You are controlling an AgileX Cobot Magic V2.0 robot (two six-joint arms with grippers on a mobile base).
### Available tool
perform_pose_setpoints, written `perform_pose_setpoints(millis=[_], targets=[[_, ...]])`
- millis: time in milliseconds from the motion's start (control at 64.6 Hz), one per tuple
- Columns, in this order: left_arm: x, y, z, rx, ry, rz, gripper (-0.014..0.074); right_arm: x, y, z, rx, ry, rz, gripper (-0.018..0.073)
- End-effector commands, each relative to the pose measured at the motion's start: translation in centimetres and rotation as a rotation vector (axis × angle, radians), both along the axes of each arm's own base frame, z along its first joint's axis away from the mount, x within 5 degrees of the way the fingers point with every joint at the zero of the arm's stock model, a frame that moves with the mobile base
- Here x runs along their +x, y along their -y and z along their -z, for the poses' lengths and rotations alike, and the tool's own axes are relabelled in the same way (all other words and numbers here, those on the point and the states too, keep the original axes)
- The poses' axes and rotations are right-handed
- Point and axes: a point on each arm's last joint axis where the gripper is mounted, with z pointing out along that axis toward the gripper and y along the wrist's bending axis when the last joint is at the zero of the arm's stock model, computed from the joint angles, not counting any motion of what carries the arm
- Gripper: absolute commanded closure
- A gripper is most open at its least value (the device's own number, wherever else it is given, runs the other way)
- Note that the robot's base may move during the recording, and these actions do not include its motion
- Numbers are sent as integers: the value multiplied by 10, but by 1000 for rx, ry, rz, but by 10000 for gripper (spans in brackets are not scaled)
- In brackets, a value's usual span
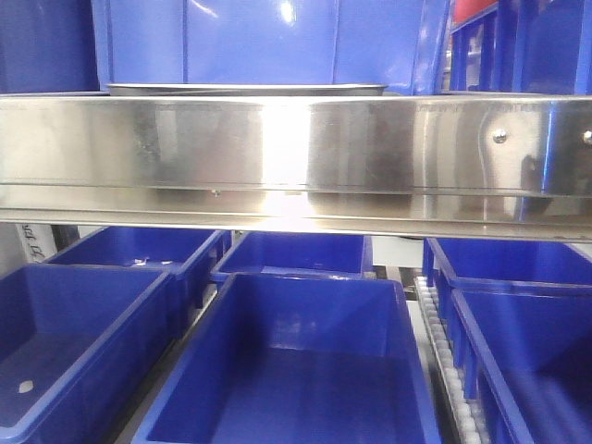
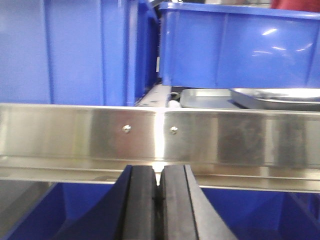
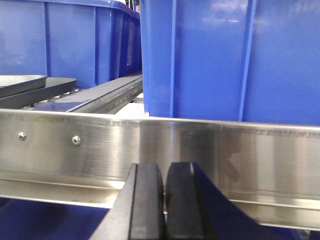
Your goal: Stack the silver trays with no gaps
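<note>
Right, from the front view I see the steel shelf rail [image 1: 296, 153] across the frame, and just above and behind its top edge the thin rim of the silver trays [image 1: 245, 90], backed by a tall blue bin [image 1: 268, 42]; more blue bins [image 1: 296, 370] sit below the rail. No gripper shows here.

On the left wrist view, my left gripper [image 2: 158, 205] hangs below the rail, jaws pressed together on nothing. Beyond the rail, one tray lies tilted over another, a gap between them.

On the right wrist view, my right gripper [image 3: 163, 202] is likewise below the rail, jaws nearly closed and empty. The tray edges show behind the rail, far left.

I judge the nesting unfinished; seating the upper tray flat remains.
</note>
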Motion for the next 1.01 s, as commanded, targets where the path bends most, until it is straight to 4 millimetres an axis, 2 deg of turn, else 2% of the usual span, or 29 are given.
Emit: perform_pose_setpoints(millis=[0, 991], targets=[[-1, 1, -4, 4, 37, 22, 605, 0, 0, -2, 0, 18, 5, 582], [-1, 2, -4, 2, 37, 36, 605, 0, 0, -2, 0, 18, 5, 582]])
